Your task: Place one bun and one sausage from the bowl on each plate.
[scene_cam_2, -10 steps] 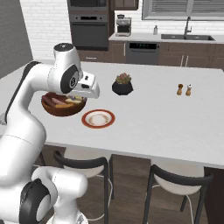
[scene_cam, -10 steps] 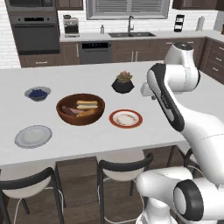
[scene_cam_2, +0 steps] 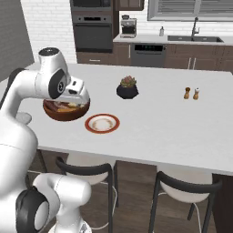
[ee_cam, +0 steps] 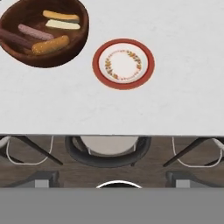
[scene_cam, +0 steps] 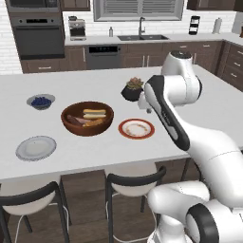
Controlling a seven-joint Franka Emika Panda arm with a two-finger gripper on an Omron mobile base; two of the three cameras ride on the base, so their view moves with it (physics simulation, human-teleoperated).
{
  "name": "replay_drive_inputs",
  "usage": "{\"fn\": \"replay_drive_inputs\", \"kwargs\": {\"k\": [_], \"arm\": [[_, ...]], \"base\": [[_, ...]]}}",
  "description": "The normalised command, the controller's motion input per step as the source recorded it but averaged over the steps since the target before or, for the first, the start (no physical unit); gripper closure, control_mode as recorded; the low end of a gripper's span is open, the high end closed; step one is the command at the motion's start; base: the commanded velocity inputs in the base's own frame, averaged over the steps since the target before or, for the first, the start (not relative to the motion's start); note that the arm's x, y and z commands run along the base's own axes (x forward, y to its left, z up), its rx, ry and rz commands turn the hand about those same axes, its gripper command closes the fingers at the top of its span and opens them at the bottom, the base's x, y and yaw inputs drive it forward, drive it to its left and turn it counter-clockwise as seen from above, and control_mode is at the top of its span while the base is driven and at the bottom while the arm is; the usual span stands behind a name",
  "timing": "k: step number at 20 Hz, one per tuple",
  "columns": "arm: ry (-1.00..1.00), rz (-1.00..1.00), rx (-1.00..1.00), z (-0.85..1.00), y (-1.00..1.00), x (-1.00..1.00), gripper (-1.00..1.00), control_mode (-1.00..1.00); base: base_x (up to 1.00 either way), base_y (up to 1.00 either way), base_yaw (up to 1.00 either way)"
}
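White tabletop (scene_cam: 95, 147) runs across a dark-cabinet kitchen, with black stools (scene_cam: 130, 182) tucked under its near edge. Nearest that edge on the left sits a grey plate (scene_cam: 36, 147), bare. Further in, the red-rimmed plate (scene_cam: 136, 128) lies bare just right of the wooden bowl (scene_cam: 87, 118); the hand view shows the two close but apart, the plate (ee_cam: 123, 64) beside the bowl (ee_cam: 43, 30). Inside the bowl lie two pale buns (ee_cam: 61, 20), two dark sausages (ee_cam: 19, 36) and a browner roll (ee_cam: 50, 44). The arm bends above the red-rimmed plate, and I cannot tell how far its tool is spread or whether it holds anything. Beyond sit a small bowl of berries (scene_cam: 41, 101) and a potted succulent (scene_cam: 133, 89). Salt and pepper shakers (scene_cam_2: 191, 93) stand well off to the right.
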Motion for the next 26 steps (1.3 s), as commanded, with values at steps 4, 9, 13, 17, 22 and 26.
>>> {"fn": "replay_drive_inputs", "kwargs": {"k": [4,9,13,17,22,26], "arm": [[0.03,-0.02,0.0,-0.01,0.86,0.24,-1.0,-1.0],[0.11,0.0,0.0,0.0,0.39,0.64,-1.0,-1.0],[0.1,0.0,0.0,0.0,0.31,0.59,-1.0,-1.0],[0.06,0.0,0.0,0.0,0.31,0.43,-1.0,-1.0],[0.02,0.0,0.0,-0.18,0.29,0.22,-1.0,-1.0],[0.0,0.0,0.0,-0.64,0.21,0.08,-1.0,-1.0]], "base": [[0.0,0.0,0.0],[0.0,0.0,0.0],[0.0,0.0,0.0],[0.0,0.0,0.0],[0.0,0.0,0.0],[0.0,0.0,0.0]]}}
